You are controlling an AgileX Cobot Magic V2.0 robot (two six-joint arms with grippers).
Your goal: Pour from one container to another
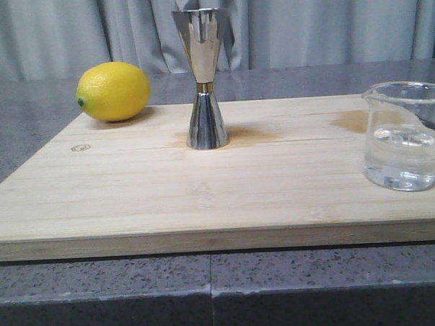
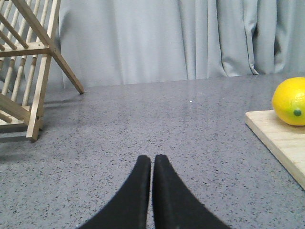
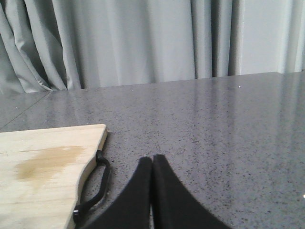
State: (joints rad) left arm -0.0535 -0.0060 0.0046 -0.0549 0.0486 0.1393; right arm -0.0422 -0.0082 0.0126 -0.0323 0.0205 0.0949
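A clear glass beaker (image 1: 404, 135) holding water stands at the right end of the wooden board (image 1: 204, 192). The tall steel jigger (image 1: 204, 78), with a gold band at its waist, stands upright on the board's middle back. Neither gripper shows in the front view. My left gripper (image 2: 152, 159) is shut over the grey countertop, left of the board, with nothing in it. Over the countertop to the right of the board, my right gripper (image 3: 152, 159) is shut and empty too. The beaker and jigger are out of both wrist views.
A yellow lemon (image 1: 113, 91) lies on the board's back left corner, seen also as the lemon (image 2: 290, 101) from the left wrist. A wooden rack (image 2: 28, 71) stands far left. The board's black handle (image 3: 95, 186) sticks out beside my right gripper. Grey curtains hang behind.
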